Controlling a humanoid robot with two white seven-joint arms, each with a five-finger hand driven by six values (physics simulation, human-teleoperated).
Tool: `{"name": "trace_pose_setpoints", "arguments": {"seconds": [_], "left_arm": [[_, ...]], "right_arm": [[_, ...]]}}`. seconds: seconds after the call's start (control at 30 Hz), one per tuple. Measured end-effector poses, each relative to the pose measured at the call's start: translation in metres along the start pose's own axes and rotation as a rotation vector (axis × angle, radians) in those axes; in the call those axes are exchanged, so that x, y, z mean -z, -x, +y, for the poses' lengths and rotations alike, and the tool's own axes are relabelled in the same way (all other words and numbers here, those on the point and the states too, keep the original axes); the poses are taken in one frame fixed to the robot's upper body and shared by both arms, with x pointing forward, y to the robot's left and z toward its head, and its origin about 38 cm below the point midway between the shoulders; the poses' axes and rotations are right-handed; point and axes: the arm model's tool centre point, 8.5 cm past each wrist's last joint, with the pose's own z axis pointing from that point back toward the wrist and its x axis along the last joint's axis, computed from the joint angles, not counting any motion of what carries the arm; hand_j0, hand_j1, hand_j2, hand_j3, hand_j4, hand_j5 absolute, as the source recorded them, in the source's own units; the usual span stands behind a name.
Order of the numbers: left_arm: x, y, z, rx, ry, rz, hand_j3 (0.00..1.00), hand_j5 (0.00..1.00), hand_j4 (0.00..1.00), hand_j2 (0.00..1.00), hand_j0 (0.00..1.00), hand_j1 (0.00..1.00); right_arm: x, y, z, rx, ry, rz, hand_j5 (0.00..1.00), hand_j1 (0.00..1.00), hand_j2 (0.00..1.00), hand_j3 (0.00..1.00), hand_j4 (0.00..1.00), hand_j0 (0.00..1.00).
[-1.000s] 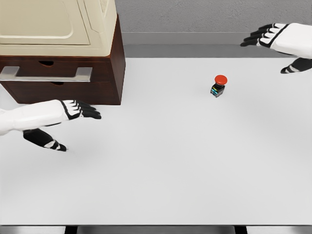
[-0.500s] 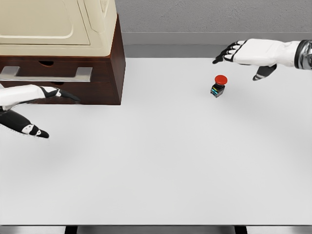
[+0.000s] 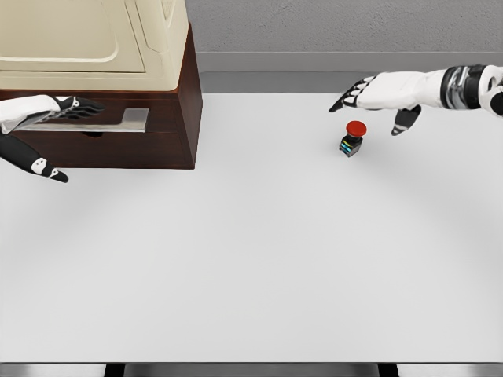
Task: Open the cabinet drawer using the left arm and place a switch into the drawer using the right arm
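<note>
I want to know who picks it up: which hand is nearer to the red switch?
Right. The right hand hovers open just above and behind the switch. The left hand is far across the table, at the drawer handle.

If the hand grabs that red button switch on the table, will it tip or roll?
The switch looks rigid and small, probably light. Its wide red cap over a narrower dark base suggests it could tip if nudged sideways. Once tipped, the round cap might let it roll.
</note>
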Motion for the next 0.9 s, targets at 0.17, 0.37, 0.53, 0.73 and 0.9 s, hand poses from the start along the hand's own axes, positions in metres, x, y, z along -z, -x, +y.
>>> {"name": "trace_pose_setpoints", "arguments": {"seconds": [0.17, 0.37, 0.53, 0.73, 0.9], "left_arm": [[0.004, 0.005, 0.003, 0.013, -0.040, 0.035, 1.00, 1.00, 1.00, 1.00, 1.00, 1.00], [0.014, 0.008, 0.001, 0.059, -0.051, 0.056, 1.00, 1.00, 1.00, 1.00, 1.00, 1.00], [0.017, 0.011, -0.004, 0.075, -0.043, 0.067, 1.00, 1.00, 1.00, 1.00, 1.00, 1.00], [0.016, 0.015, -0.009, 0.078, -0.024, 0.079, 1.00, 1.00, 1.00, 1.00, 1.00, 1.00], [0.007, 0.017, -0.012, 0.071, -0.003, 0.061, 1.00, 1.00, 1.00, 1.00, 1.00, 1.00]], "right_arm": [[0.015, 0.000, 0.006, 0.024, -0.023, -0.003, 1.00, 1.00, 1.00, 1.00, 1.00, 1.00], [0.021, 0.003, 0.003, 0.032, -0.029, 0.007, 1.00, 1.00, 1.00, 1.00, 1.00, 1.00], [0.030, 0.002, 0.006, 0.039, -0.047, 0.010, 1.00, 1.00, 1.00, 1.00, 1.00, 1.00], [0.034, 0.006, 0.015, 0.056, -0.070, 0.023, 1.00, 1.00, 1.00, 1.00, 1.00, 1.00], [0.038, 0.006, 0.016, 0.062, -0.079, 0.024, 1.00, 1.00, 1.00, 1.00, 1.00, 1.00]]}}
